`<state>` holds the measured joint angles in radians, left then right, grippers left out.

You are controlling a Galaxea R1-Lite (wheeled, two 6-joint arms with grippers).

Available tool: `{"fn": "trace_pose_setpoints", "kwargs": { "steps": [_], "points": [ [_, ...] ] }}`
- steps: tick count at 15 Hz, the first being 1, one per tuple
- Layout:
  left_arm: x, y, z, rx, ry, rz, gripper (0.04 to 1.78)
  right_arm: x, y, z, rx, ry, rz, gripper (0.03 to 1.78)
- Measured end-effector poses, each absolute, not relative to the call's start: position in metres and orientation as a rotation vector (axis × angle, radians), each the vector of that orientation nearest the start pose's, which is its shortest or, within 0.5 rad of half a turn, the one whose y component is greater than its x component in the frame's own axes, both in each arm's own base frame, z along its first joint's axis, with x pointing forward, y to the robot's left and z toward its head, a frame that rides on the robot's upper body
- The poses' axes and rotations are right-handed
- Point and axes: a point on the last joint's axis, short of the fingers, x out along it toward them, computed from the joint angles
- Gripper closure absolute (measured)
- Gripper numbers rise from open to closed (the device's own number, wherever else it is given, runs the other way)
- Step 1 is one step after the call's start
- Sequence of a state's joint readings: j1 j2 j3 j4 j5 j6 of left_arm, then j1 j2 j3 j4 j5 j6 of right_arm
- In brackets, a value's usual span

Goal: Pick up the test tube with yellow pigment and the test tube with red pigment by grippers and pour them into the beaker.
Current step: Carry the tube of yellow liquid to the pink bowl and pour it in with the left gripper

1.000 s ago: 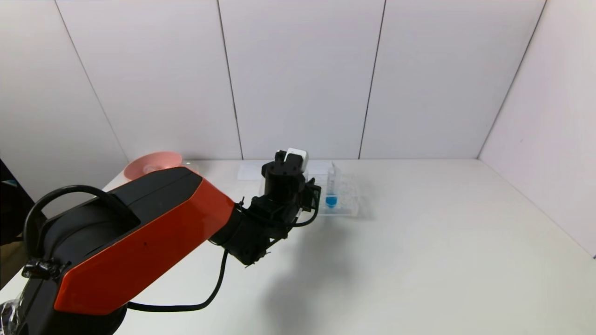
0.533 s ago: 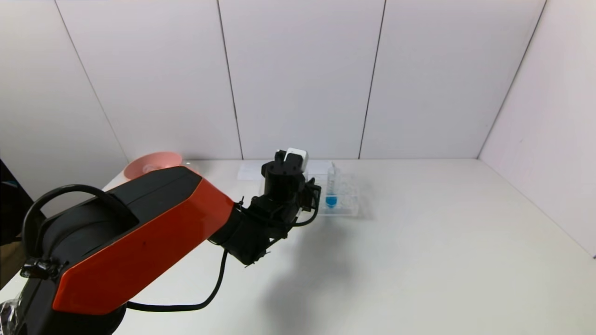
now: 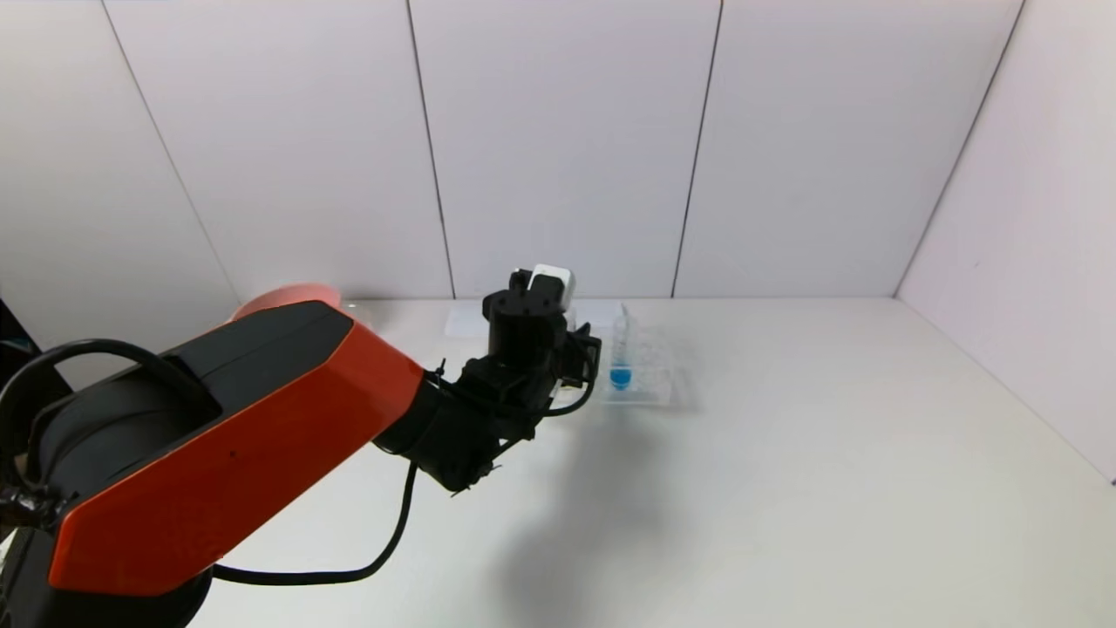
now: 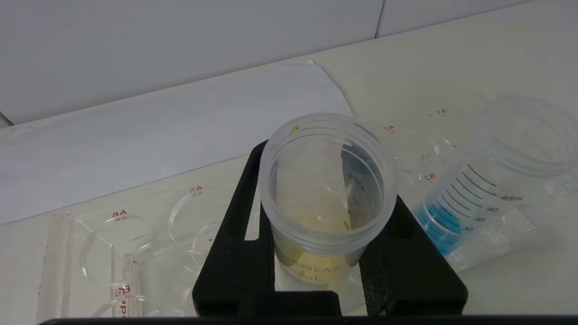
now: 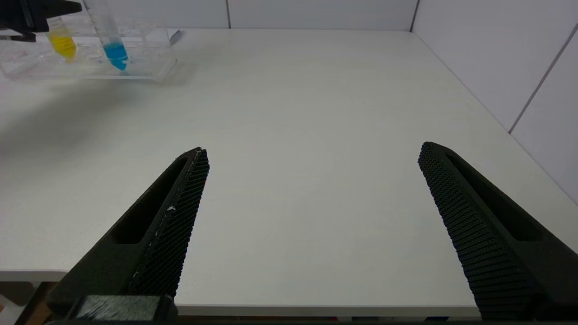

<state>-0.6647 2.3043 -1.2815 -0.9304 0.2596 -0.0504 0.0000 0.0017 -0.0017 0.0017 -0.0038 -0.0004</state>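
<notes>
My left gripper (image 3: 532,331) hangs over the clear tube rack (image 3: 649,388) at the back of the table. In the left wrist view the left gripper (image 4: 327,189) is shut on the test tube with yellow pigment (image 4: 311,271), a black finger (image 4: 239,262) pressed on each side below the tube's open rim. The yellow tube (image 5: 62,43) also shows in the right wrist view, beside the blue-liquid tube (image 5: 115,49). My right gripper (image 5: 314,149) is open and empty above the table's near edge. The test tube with red pigment does not show, and the beaker shows only in part, behind my left arm.
The blue-liquid tube (image 3: 621,358) stands in the rack just right of my left gripper. A white paper sheet (image 4: 158,131) lies behind the rack. A pink bowl (image 3: 279,298) sits at the back left, mostly behind my left arm. Walls close the back and right.
My left arm and gripper have risen a little, still holding the yellow tube. The blue tube and rack have not moved.
</notes>
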Motion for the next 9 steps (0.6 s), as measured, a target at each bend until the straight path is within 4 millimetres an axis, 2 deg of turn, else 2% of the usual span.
{"fn": "trace_pose_setpoints", "kwargs": {
  "steps": [9],
  "points": [
    [0.352, -0.27, 0.132, -0.031, 0.045, -0.407, 1.3, -0.023, 0.0, 0.076, 0.0, 0.002, -0.004, 0.11]
  ]
}}
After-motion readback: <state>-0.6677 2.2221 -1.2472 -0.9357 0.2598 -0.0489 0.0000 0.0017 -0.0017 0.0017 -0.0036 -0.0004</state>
